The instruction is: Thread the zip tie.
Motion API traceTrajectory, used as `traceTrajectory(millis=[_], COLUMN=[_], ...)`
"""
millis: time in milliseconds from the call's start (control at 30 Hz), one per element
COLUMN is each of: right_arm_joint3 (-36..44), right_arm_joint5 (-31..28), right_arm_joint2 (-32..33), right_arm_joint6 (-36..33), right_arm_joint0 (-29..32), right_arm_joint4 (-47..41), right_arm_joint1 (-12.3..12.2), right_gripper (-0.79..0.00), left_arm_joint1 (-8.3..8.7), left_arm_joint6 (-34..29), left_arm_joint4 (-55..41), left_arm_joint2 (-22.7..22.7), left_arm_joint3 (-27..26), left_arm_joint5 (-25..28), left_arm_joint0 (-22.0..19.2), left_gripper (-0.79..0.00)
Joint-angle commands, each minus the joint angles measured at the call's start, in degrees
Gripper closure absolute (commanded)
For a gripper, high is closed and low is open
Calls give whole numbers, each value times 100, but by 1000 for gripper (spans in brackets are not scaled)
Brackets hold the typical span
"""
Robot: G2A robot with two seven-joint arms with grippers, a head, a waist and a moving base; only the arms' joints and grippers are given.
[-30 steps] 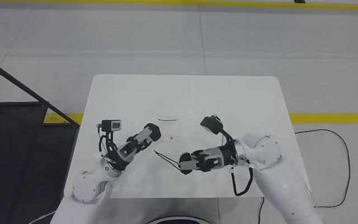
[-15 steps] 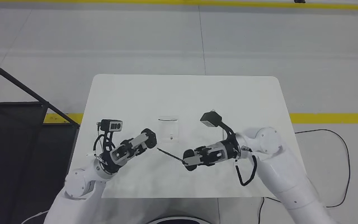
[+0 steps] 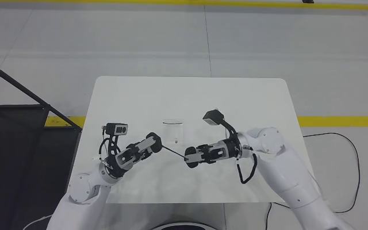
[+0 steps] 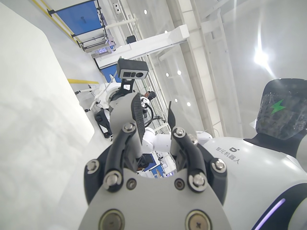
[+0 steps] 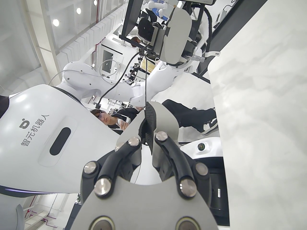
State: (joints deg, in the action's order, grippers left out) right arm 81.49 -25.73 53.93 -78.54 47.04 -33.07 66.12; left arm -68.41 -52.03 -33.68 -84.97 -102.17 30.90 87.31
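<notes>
A thin black zip tie (image 3: 174, 153) hangs in the air above the white table (image 3: 241, 98), running between the two arms. My right gripper (image 3: 189, 160) is shut on one end of it; in the right wrist view the strap (image 5: 145, 84) sticks straight out from the closed right gripper (image 5: 148, 107). The tie's bend points at my left gripper (image 3: 157, 141), which sits just beside it. In the left wrist view, the left gripper (image 4: 152, 106) is open and the tie's free end shows between its fingers (image 4: 136, 113).
A small clear packet (image 3: 173, 131) lies on the table just beyond the two grippers. The table's near edge runs close under both forearms, and black framing stands off the table's left side.
My right gripper has carried the zip tie away from the table's near edge and a little toward the left arm. The left gripper has shifted slightly to meet the tie's bend.
</notes>
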Motion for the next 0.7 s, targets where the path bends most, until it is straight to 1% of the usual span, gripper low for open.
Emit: traceTrajectory(millis=[0, 167, 267, 333, 433, 667], right_arm_joint3=[-27, -84, -99, -109, -123, -143], right_arm_joint5=[-1, 10, 7, 18, 23, 40], right_arm_joint2=[-25, -63, -70, -76, -76, -71], right_arm_joint6=[1, -7, -7, -17, -12, -10], right_arm_joint0=[-25, -68, -77, -84, -91, -100], right_arm_joint4=[3, 5, 4, 5, 10, 10], right_arm_joint1=[10, 29, 37, 41, 46, 56], right_gripper=[0, 0, 0, 0, 0, 0], left_arm_joint1=[3, 12, 16, 18, 22, 34], left_arm_joint6=[7, 9, 24, 48, 54, 56], left_arm_joint4=[7, 5, 22, 57, 84, 88], left_arm_joint2=[9, 25, 24, 38, 57, 83], left_arm_joint3=[6, 4, 5, 9, 15, 38], left_arm_joint5=[2, 20, 49, 75, 94, 114], left_arm_joint0=[-9, -18, -24, -25, -33, -51], left_gripper=[-305, -292, -265, -219, -194, -179])
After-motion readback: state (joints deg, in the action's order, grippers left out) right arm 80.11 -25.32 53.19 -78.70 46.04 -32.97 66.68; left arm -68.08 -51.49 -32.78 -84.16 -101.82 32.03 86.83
